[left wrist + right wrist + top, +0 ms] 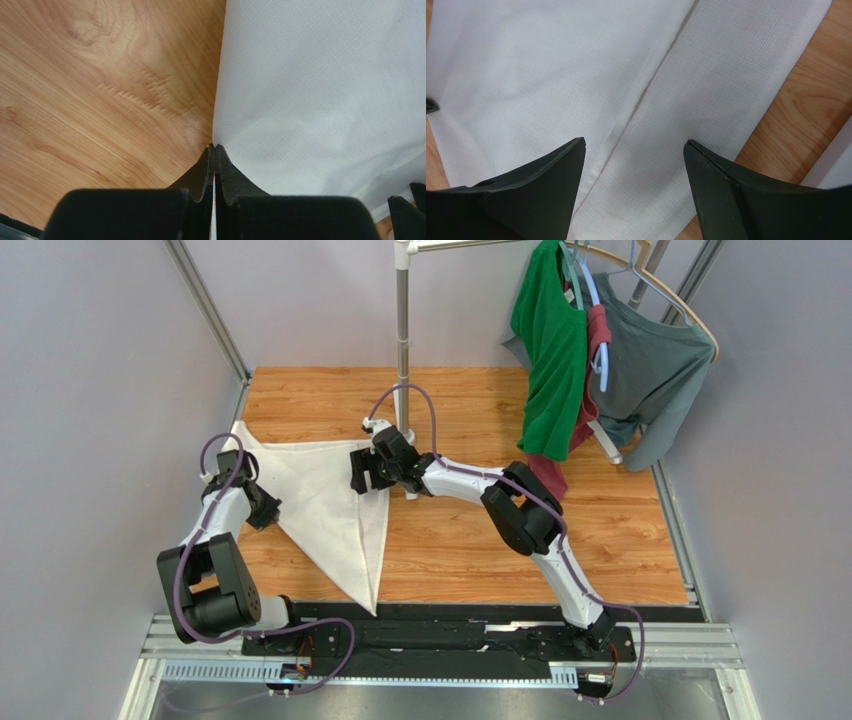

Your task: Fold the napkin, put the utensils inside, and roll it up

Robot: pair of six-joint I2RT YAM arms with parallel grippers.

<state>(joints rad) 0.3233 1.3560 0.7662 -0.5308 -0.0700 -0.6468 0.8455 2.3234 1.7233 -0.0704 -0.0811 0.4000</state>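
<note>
Napkin [320, 90] edge clamped in left tool [214, 148], elbow bent | right tool [635, 142] apart above napkin

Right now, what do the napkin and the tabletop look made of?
Napkin: thin woven cloth, matte white. A fine grid weave and a hemmed edge show in the wrist views. It could be cotton or linen; I cannot tell which.
Tabletop: orange-brown wood grain with swirling figure, smooth with a slightly satin finish. It could be real wood or printed laminate; the look leaves it open.
</note>
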